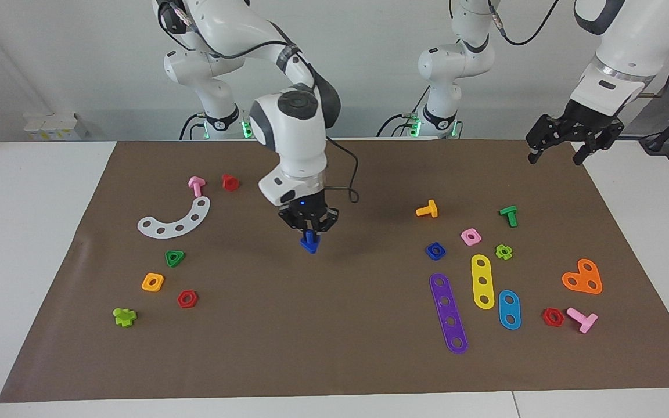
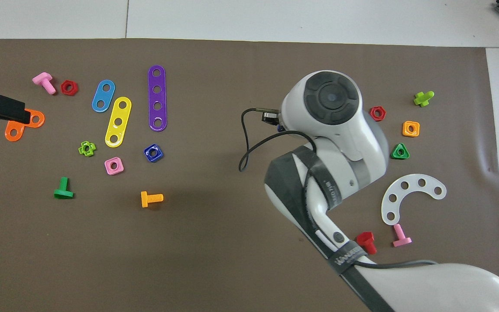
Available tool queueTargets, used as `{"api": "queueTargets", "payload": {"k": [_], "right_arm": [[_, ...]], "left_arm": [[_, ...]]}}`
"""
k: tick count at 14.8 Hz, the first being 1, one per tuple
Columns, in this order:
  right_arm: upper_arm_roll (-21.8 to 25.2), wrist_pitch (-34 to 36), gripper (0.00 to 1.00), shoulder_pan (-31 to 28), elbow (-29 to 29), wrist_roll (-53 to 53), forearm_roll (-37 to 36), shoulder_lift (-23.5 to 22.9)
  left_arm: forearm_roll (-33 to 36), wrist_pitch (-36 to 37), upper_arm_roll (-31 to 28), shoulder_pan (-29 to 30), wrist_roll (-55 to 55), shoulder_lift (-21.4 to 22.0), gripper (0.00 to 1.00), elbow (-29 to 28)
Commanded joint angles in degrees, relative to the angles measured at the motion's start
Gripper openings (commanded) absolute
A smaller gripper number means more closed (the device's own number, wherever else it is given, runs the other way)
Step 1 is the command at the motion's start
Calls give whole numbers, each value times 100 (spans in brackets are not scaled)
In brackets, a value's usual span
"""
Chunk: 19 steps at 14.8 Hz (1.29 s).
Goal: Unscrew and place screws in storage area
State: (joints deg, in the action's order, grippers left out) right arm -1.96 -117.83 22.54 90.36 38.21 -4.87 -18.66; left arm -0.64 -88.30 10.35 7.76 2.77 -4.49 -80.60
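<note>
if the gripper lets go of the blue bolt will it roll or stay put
The blue bolt hangs head-down from the right gripper, above the mat. Its flat head suggests it could land standing, though it may well tip. On its side it would probably curve in a small arc, not roll away. It looks light, hard plastic, so unlikely to break.

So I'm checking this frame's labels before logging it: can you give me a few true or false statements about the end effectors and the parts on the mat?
1. The right end effector holds the dark blue bolt above the brown mat. True.
2. The left end effector grips the orange heart plate. False: it holds nothing, raised at the left arm's end of the table.
3. The white curved strip lies at the right arm's end. True.
4. The purple strip lies beside the green triangular nut. False: it lies by the yellow strip, at the other end.
</note>
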Motion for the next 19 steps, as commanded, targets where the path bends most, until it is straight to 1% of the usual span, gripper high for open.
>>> {"api": "queueTargets", "payload": {"k": [1, 2, 3, 4, 7, 11, 14, 19], "right_arm": [[-103, -30, 0, -748, 709, -820, 11, 520], [-111, -39, 0, -968, 798, -1137, 30, 564], [-120, -65, 0, -1171, 894, -1375, 38, 573], [-120, -143, 0, -1373, 1095, -1629, 134, 652], [-112, -748, 0, -1936, 1833, -2648, 819, 749], [-103, -1531, 0, -2183, 2590, -3135, 830, 714], [-94, -1893, 0, -2262, 2846, -3240, 830, 653], [-94, -2218, 0, -2351, 2925, -3223, 830, 416]], "left_arm": [[55, -161, -250, -107, 40, 194, 100, -237], [55, -152, -679, -552, 40, 203, 100, -219], [55, -152, -1040, -879, 40, 211, 100, -219], [55, -152, -1140, -978, 57, 220, 100, -254], [55, -109, -1149, -1005, 40, 264, 100, -368], [55, -187, -1141, -961, 101, 431, 100, -746], [55, -117, -1149, -952, 40, 501, 100, -843], [55, -117, -1185, -935, 40, 501, 100, -835]]}}
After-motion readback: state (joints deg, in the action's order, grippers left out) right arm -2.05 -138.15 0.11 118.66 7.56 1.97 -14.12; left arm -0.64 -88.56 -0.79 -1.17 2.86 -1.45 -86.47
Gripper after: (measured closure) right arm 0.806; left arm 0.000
